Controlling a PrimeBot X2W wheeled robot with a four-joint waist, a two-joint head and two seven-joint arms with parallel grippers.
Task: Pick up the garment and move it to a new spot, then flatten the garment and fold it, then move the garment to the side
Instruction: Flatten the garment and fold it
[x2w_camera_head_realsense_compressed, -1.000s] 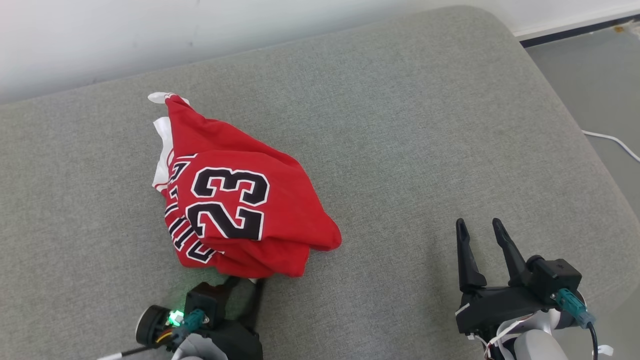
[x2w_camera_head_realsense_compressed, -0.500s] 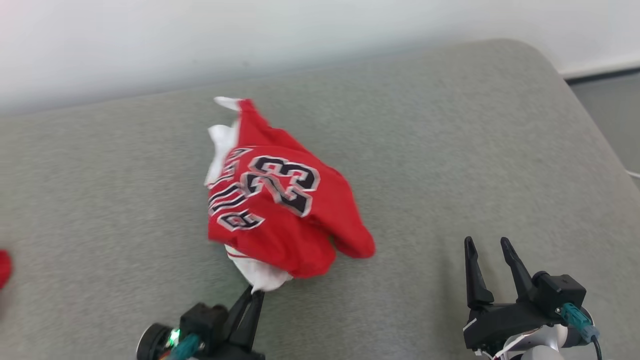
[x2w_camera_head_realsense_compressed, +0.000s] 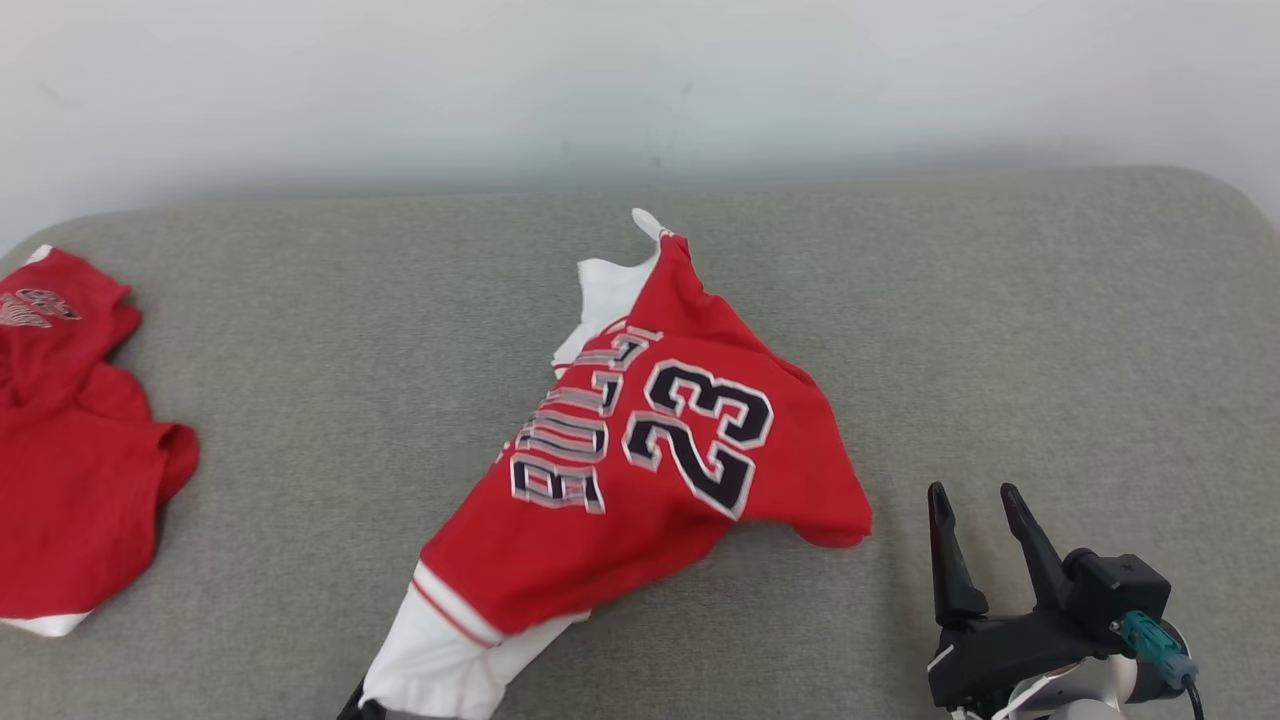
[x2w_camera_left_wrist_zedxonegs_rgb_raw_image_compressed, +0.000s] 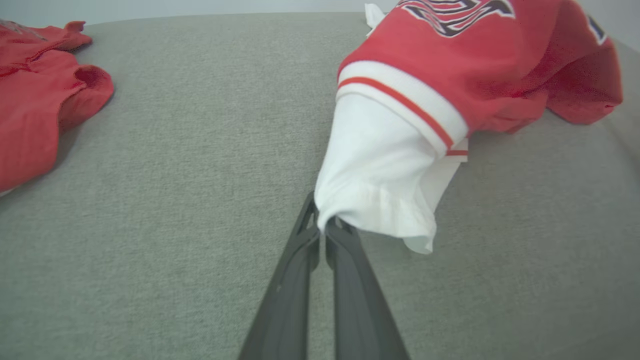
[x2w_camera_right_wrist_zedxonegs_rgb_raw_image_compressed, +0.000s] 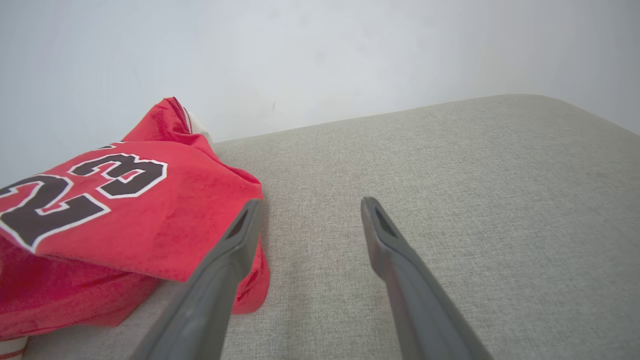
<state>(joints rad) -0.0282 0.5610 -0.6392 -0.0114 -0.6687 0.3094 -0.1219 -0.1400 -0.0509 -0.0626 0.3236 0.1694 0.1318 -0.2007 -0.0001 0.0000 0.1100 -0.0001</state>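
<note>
A red sleeveless jersey with a black number 23 and white trim is seen lying on a grey fabric-covered padded surface, about in its middle in the head view. Its long axis is laid diagonally: the white hem end is pointed toward the robot's left side and the white shoulder end toward the pale wall. In the left wrist view the left end effector is seen pressed together on the edge of the white hem, and the jersey is stretched away from it; this pinch is almost hidden in the head view. The right end effector is held spread and empty, near the red fold at the jersey's right side but apart from it. In the right wrist view its spread fingers are seen just beside the jersey. A second red garment is seen well apart at the far left.
</note>
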